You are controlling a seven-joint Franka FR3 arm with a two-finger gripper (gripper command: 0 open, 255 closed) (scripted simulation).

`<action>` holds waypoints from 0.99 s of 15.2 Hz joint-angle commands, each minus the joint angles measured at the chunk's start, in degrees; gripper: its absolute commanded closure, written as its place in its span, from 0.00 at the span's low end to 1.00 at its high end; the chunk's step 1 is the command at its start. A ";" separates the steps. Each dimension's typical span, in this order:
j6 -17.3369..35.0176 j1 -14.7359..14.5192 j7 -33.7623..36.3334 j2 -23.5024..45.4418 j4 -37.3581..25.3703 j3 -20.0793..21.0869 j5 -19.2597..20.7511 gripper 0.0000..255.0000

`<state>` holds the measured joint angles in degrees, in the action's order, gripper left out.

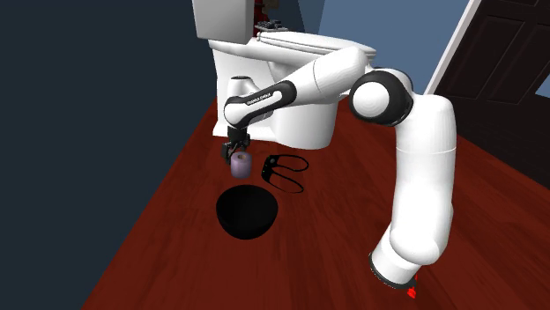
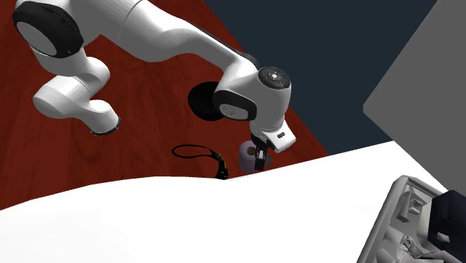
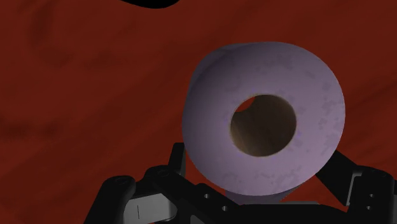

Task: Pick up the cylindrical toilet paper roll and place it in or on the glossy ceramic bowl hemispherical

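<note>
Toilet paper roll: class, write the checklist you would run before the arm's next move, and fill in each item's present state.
1. Grasp: the lilac toilet paper roll sits clasped between the end effector fingers. Ok.
2. Target found: the black bowl stands on the floor, opening upward. Ok.
3. Roll over the bowl: in the shoulder view it hangs beyond the bowl's far rim, not above the opening. Not ok.
4. Roll lifted off the floor: cannot tell.
5. Path: the eyeglasses lie to the roll's right in the shoulder view, not between roll and bowl. Ok.
</note>
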<state>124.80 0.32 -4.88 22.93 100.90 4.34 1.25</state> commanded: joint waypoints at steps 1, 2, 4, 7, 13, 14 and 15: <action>0.02 0.00 0.00 0.02 -0.01 0.00 0.00 0.00; 0.02 0.00 0.00 0.02 -0.01 0.00 0.00 0.00; 0.02 0.00 0.00 0.02 0.00 0.00 0.00 1.00; 0.02 0.00 0.00 0.01 0.00 0.00 0.00 1.00; 0.02 0.00 0.00 0.02 -0.01 0.00 0.00 1.00; -0.61 0.01 -0.02 -0.34 -0.29 0.01 -0.03 1.00; -1.25 0.02 -0.03 -0.68 -0.58 0.03 -0.06 1.00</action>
<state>123.95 0.36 -4.94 22.51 100.48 4.35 1.21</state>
